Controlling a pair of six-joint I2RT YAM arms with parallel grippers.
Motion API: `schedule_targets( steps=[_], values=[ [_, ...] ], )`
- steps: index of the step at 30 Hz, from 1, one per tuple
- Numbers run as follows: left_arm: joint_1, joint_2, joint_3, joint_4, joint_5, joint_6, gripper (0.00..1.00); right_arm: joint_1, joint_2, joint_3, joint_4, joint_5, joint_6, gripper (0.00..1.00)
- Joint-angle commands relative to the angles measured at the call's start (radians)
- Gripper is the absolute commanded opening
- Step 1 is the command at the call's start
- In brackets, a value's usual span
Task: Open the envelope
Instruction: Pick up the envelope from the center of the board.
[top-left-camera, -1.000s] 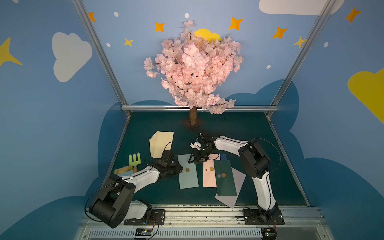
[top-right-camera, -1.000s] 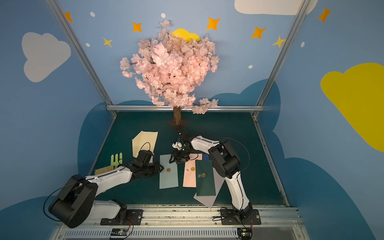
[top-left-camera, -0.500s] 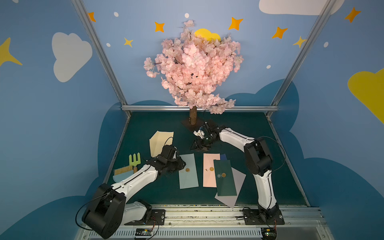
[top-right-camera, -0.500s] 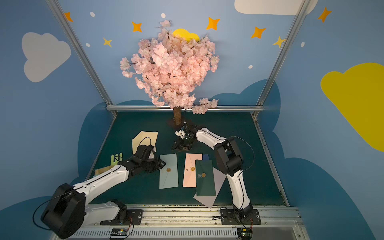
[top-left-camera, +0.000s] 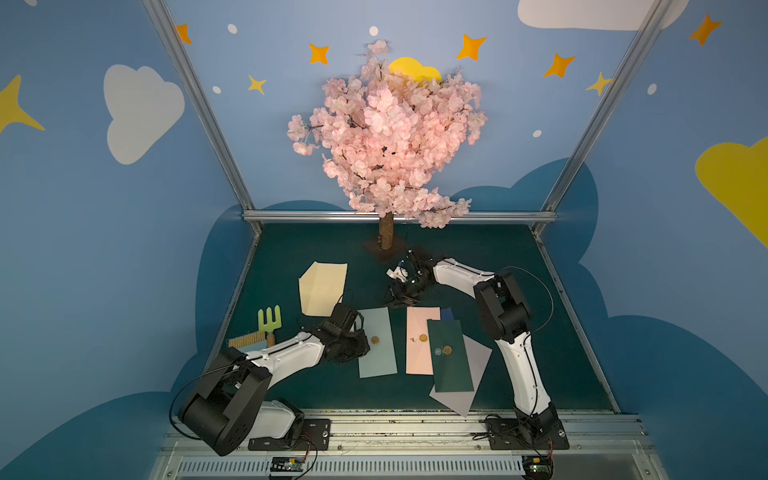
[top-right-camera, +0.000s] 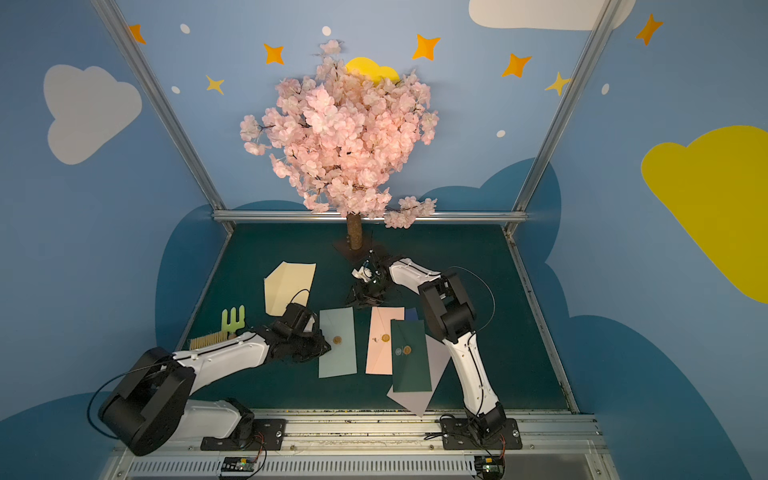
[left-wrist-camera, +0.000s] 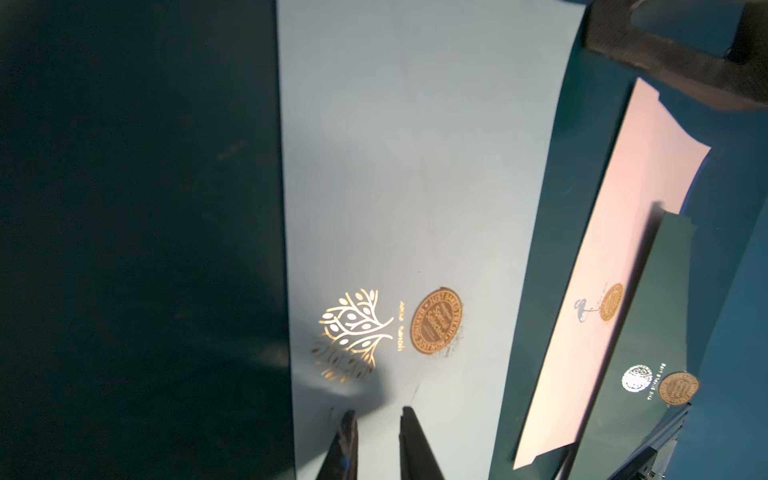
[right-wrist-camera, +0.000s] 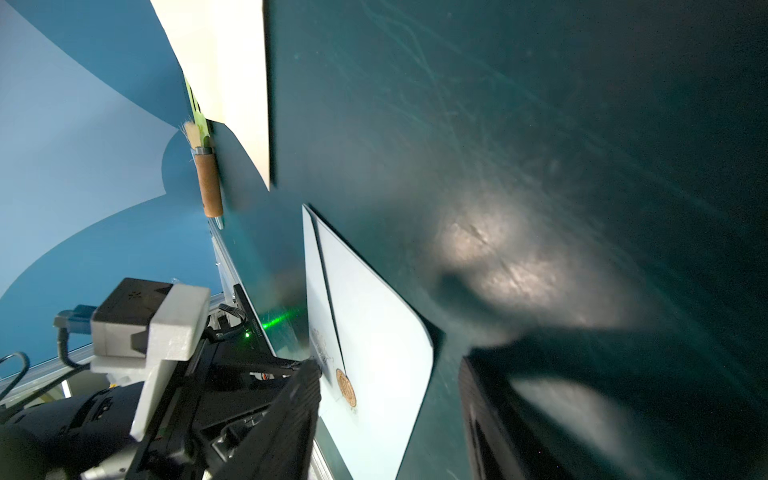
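Left jaws were advanced onto pale blue envelope (top-left-camera: 379, 357), narrowed but not together, seemingly nothing caught. Unpinned by wide-apart right jaws, it could be dragged.

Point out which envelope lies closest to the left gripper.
The pale blue envelope, leftmost of the sealed row: the left gripper hangs over its edge beside the gold seal. The pink envelope, dark green envelope and lavender envelope lie farther off.
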Motion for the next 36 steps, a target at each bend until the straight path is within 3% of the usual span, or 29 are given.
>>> schedule_targets(
  steps=[1, 15, 21, 32, 36],
  values=[
    [-0.001, 0.028, -0.007, 0.015, 0.001, -0.002, 0.21, 0.001, 0.043, 0.003, -0.005, -0.021, -0.013, 0.54],
    [-0.001, 0.095, -0.014, 0.052, 0.025, 0.000, 0.20, 0.003, 0.097, 0.022, 0.036, -0.093, 0.003, 0.54],
    [-0.001, 0.139, -0.014, 0.077, 0.025, -0.002, 0.19, 0.006, 0.095, -0.011, 0.107, -0.178, 0.023, 0.51],
    [0.009, 0.175, -0.018, 0.104, 0.068, -0.005, 0.18, 0.048, 0.001, -0.158, 0.132, -0.215, -0.025, 0.43],
    [0.013, 0.175, -0.027, 0.113, 0.069, -0.007, 0.17, 0.071, -0.034, -0.207, 0.136, -0.205, -0.034, 0.34]
  ],
)
